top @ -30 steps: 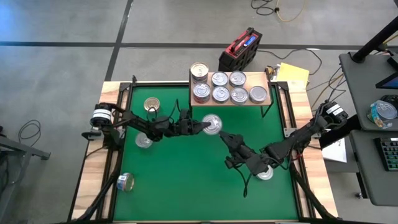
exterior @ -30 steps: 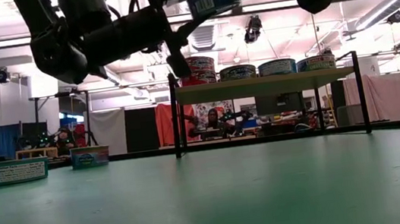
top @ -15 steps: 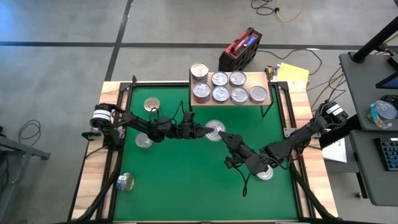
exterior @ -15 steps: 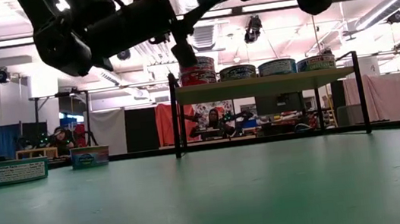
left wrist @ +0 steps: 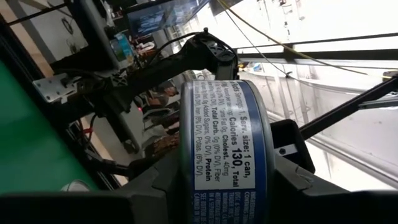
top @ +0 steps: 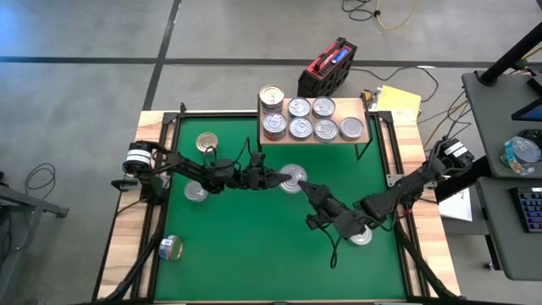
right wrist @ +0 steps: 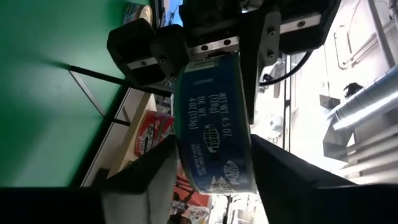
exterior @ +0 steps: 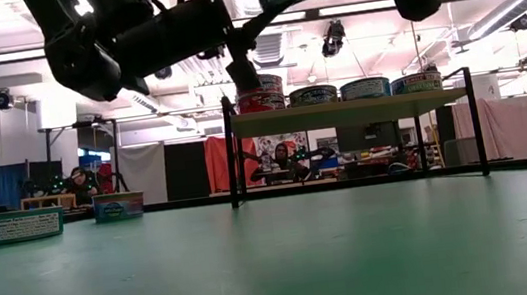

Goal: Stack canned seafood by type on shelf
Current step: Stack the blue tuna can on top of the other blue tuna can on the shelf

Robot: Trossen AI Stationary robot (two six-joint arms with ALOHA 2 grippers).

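**Blue-labelled can, mid-air, between two grippers**

Surface [top: 254, 263]: green mat in a wooden border. Four loose cans [top: 196, 193] left lying on it, well apart, awaiting sorting.

Shelf [exterior: 345, 113]: light-wood board on black legs at the far edge of the mat. Seven cans [top: 300, 108] showing on top, a stack [exterior: 261, 92] at one end two high. Judged to be grouped by type, with stacking room kept above.

Left gripper [left wrist: 227, 186]: reaching from the left out over the middle of the mat, just short of the shelf front. Clamped across the flat faces of the blue-labelled can [left wrist: 227, 143], carried lid up well above the surface. Held that way, presumably, to leave the rim free for a second hold.

Right gripper [right wrist: 214, 168]: brought up to the same can from the opposite side. Whether closed on it yet cannot be told. Judged a handover, the shelf's free end lying nearer the right arm.

Against the frame a second back: can and left gripper shifted a little toward the right gripper. Loose cans and shelf unchanged.
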